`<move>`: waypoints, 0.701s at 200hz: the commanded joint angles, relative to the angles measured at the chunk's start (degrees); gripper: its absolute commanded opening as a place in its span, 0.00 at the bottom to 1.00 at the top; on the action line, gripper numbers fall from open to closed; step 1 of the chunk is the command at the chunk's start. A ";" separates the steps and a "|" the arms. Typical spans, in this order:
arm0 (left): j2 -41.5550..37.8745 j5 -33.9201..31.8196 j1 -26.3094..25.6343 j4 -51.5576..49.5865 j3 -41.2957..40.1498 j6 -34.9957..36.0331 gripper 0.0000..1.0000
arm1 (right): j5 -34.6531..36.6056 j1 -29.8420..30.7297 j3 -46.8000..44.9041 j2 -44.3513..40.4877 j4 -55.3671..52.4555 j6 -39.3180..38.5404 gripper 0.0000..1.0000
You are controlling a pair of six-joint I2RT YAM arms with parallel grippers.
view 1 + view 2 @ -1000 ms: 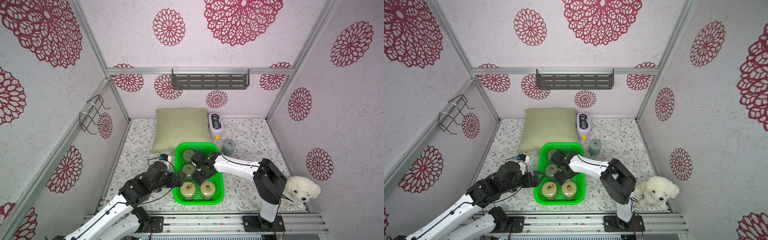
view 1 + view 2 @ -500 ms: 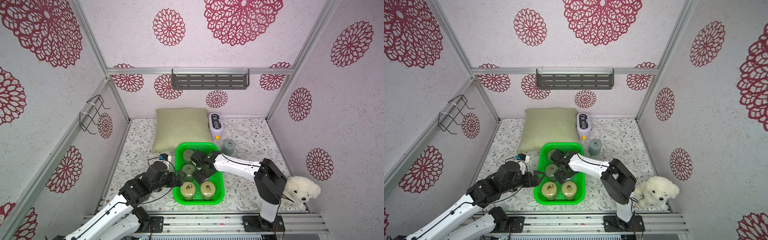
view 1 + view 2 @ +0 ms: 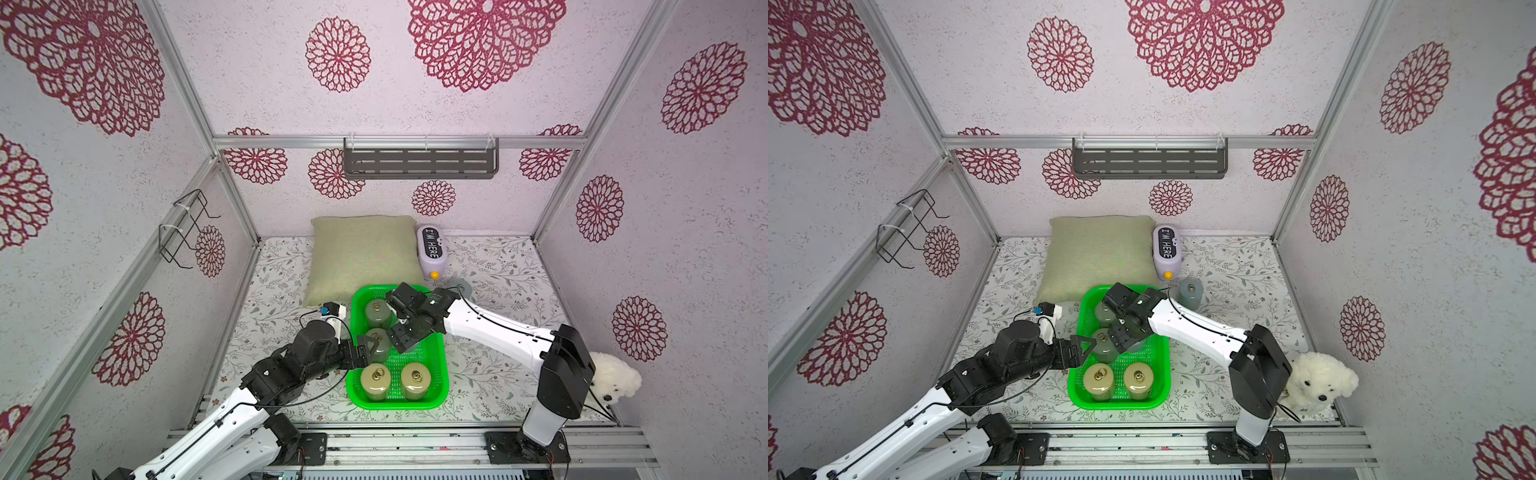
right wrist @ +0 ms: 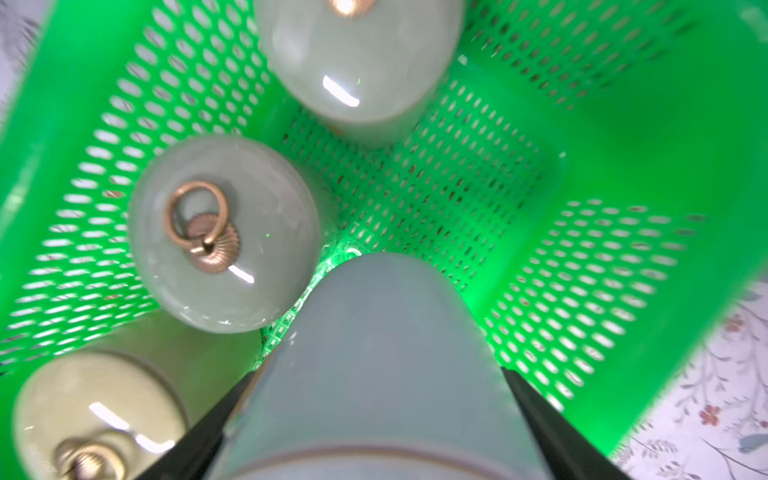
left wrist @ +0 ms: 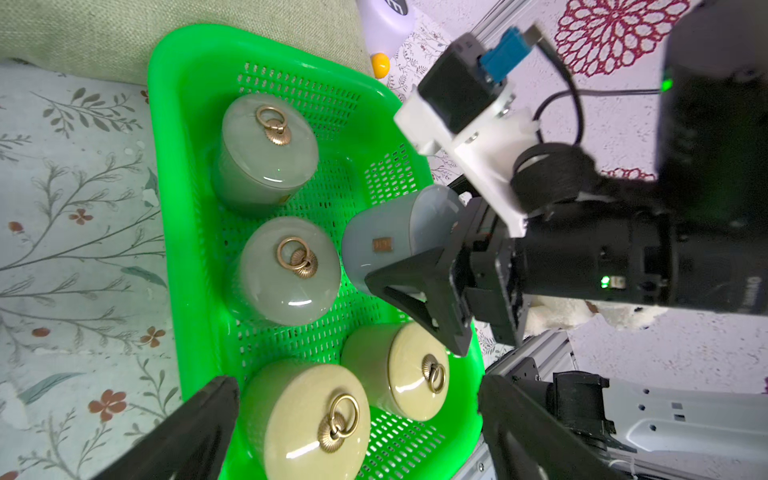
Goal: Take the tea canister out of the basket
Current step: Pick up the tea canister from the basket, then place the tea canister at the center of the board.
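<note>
Right wrist view: right gripper (image 4: 374, 419) is clamped across the grey-blue tea canister (image 4: 386, 340), held tilted inside the basket (image 4: 665, 124), just beside a grey-green canister (image 4: 257, 249); in both top views that spot sits lower centre of frame, mostly hidden under that gripper. Left gripper (image 3: 1082, 350) gapes wide at the basket's frame-left edge, gripping nothing. Reads as grasp done, extraction pending: next move needs a clean lift over the rim without clipping the neighbours, then a set-down on the table (image 3: 511, 270).

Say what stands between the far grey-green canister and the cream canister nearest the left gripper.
Another grey-green ring-lidded canister, upright in the green mesh basket, clearest in the left wrist view.
</note>
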 commanded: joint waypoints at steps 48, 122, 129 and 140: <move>3.61 2.87 -0.54 11.24 1.25 1.06 0.97 | 1.28 -11.44 4.46 -10.21 -2.44 1.03 0.72; 4.42 5.40 -0.59 20.84 -0.33 1.24 0.97 | 2.17 -25.02 -0.20 -13.20 -1.16 -1.00 0.73; 4.46 5.68 -0.59 21.46 -0.65 1.23 0.97 | 2.15 -26.19 -0.48 -13.20 -0.97 -1.27 0.73; 4.38 6.01 -0.59 22.49 -1.27 1.13 0.97 | 2.23 -28.17 -0.74 -12.96 -0.97 -1.62 0.73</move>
